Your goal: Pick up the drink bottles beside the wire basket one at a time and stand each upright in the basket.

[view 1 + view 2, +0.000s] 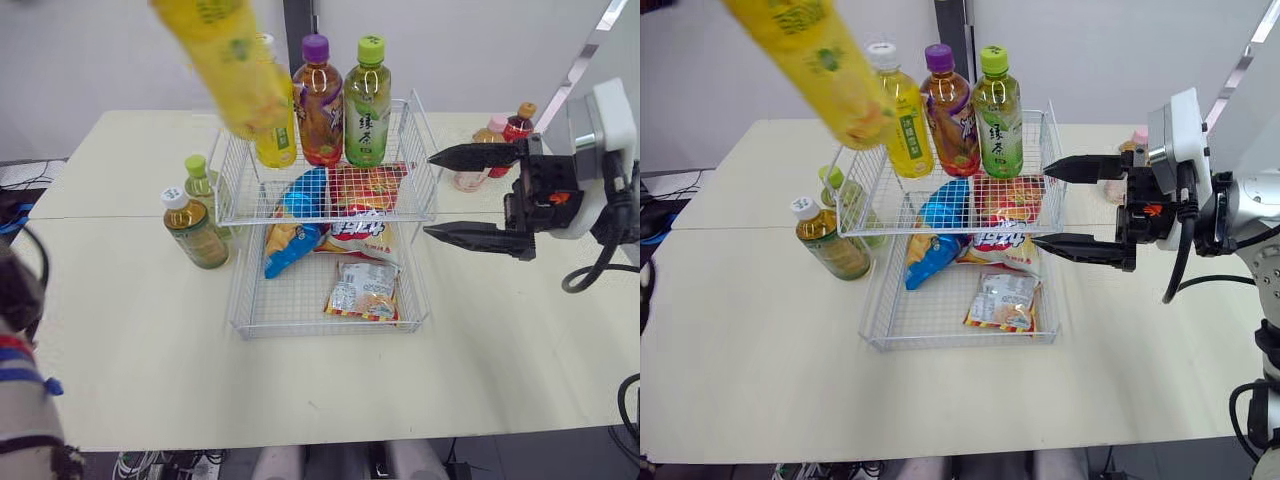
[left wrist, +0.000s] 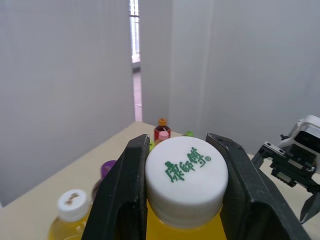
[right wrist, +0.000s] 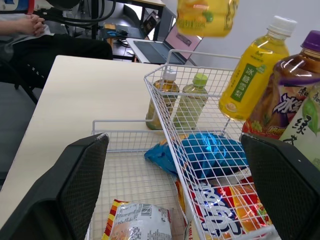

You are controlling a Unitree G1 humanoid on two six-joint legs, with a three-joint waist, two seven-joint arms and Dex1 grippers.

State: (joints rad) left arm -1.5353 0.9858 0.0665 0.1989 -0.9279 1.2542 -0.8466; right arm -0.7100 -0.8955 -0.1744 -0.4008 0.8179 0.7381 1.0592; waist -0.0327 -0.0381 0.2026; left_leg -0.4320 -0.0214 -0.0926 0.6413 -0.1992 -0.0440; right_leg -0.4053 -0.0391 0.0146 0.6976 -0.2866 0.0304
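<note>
My left gripper [image 2: 186, 185] is shut on the white cap of a yellow drink bottle [image 1: 230, 60], which hangs tilted in the air above the back left corner of the wire basket [image 1: 238, 300]. On the basket's upper shelf stand a yellow bottle [image 1: 276, 142], a purple-capped bottle [image 1: 318, 100] and a green tea bottle [image 1: 367, 100]. Two tea bottles [image 1: 195, 228] [image 1: 200, 178] stand on the table left of the basket. My right gripper [image 1: 430, 195] is open and holds nothing, level with the basket's right side.
Snack bags [image 1: 362, 288] lie in the lower basket. A red bottle with an orange cap [image 1: 517, 122] and a pink-capped one [image 1: 472, 178] stand right of the basket, behind my right gripper. A seated person's hands [image 3: 30, 22] and a laptop [image 3: 155, 47] are beyond the table.
</note>
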